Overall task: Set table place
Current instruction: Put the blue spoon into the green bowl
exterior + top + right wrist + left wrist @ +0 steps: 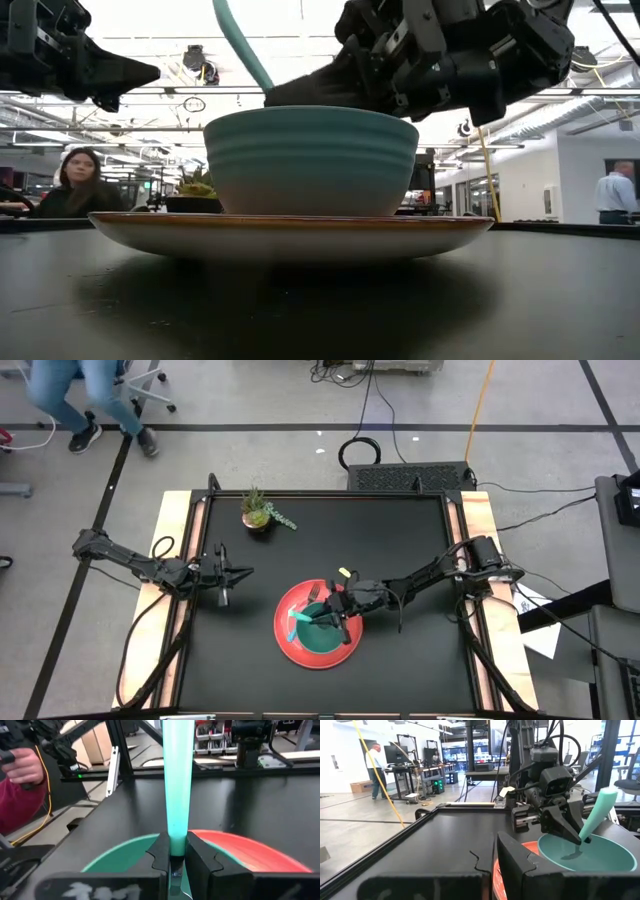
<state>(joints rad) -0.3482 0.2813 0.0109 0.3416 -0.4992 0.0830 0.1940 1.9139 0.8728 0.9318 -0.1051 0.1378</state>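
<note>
A red plate (300, 650) lies on the black table (400, 540), and a teal bowl (310, 160) stands upright on it. My right gripper (577, 837) hovers over the bowl, shut on a utensil with a light-teal handle (600, 805). The handle slants up away from the fingers. The utensil's metal end (577, 851) dips inside the bowl; whether it is a spoon or a fork does not show. Metal tines (313, 594) show at the plate's far rim. My left gripper (240, 572) stays shut and level over the table's left part, touching nothing. My right gripper pinches the utensil's handle at its lower end (175, 845), just above the metal part, between its two fingers. The fingers come nearly level from the table's right side. The handle runs on past them, slanting upward, and the metal end hangs down into the bowl.
A small potted plant (258, 512) stands near the table's far edge, left of centre. Bare black tabletop lies all around the plate. Pale wooden strips (175, 560) edge the two short sides. People are in the room beyond; a hand in a red sleeve (22, 767) shows past the table.
</note>
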